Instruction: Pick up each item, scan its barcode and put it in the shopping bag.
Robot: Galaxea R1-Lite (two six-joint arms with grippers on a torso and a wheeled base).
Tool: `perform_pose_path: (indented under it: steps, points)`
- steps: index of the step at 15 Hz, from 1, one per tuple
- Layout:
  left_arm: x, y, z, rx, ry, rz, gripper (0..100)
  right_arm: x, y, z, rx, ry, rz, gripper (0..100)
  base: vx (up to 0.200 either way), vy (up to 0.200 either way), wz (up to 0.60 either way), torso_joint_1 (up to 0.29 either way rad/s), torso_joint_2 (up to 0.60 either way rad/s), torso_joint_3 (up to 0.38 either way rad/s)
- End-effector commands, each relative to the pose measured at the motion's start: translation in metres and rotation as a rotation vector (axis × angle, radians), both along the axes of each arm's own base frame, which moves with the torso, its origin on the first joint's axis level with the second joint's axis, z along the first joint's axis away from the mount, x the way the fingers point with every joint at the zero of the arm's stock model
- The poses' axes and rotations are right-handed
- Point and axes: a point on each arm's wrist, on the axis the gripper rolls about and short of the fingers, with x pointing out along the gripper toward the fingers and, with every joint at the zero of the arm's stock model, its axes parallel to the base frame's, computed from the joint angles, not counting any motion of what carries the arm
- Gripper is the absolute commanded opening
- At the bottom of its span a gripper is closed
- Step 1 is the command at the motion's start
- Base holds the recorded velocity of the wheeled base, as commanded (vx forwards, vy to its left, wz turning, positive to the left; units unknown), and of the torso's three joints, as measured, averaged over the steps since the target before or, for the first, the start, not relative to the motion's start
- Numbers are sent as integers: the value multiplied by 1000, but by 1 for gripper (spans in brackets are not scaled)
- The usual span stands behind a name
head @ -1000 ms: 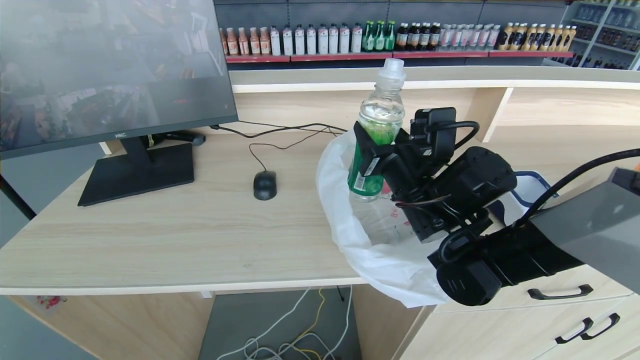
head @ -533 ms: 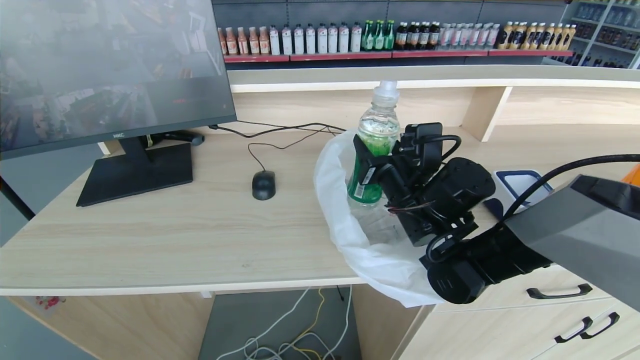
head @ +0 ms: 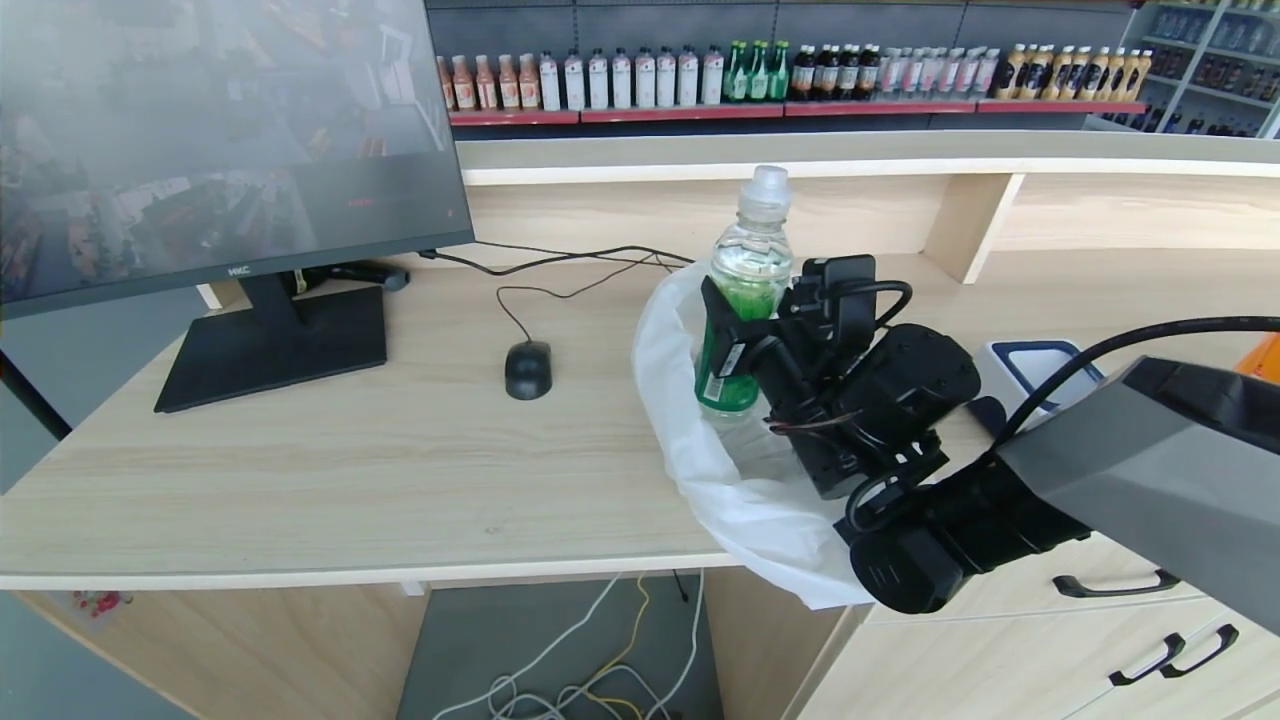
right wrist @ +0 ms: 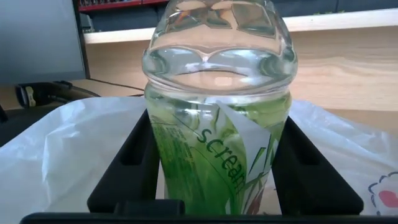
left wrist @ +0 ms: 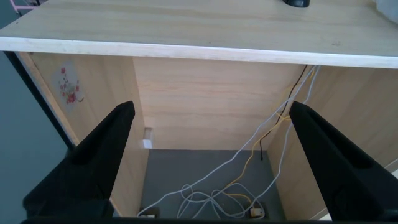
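Note:
A clear plastic bottle (head: 742,290) with a green label and a white cap stands upright in my right gripper (head: 735,320), which is shut on its middle. The bottle hangs over the mouth of the white plastic shopping bag (head: 700,470), its base down inside the rim. From the right wrist the bottle (right wrist: 217,124) sits between both black fingers (right wrist: 134,162), with the bag (right wrist: 56,162) spread behind it. My left gripper (left wrist: 211,162) is open below the desk's front edge, facing the space under the desk, with nothing between its fingers (left wrist: 93,162).
A monitor (head: 215,140) on a black stand occupies the desk's left, with a black mouse (head: 528,369) and cables in the middle. A handheld scanner (head: 345,274) lies behind the stand. A blue-rimmed white tray (head: 1040,365) lies right of the bag. Drawers (head: 1115,585) sit below right.
My right gripper has lowered the bottle toward the bag and shifted slightly left; over the last half second it barely moved.

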Motion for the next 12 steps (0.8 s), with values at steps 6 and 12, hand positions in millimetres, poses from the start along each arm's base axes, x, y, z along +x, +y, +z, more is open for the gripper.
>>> perform_pose_path:
  steps: [6, 12]
  points:
    - [0, 0, 0, 0, -2, 0, 100, -1, 1, -8, -17, 26, 3, 0, 0, 0, 0, 0, 0, 0]
    - [0, 0, 0, 0, 0, 0, 100, -1, 1, -9, -17, 29, 4, 0, 0, 0, 0, 0, 0, 0]
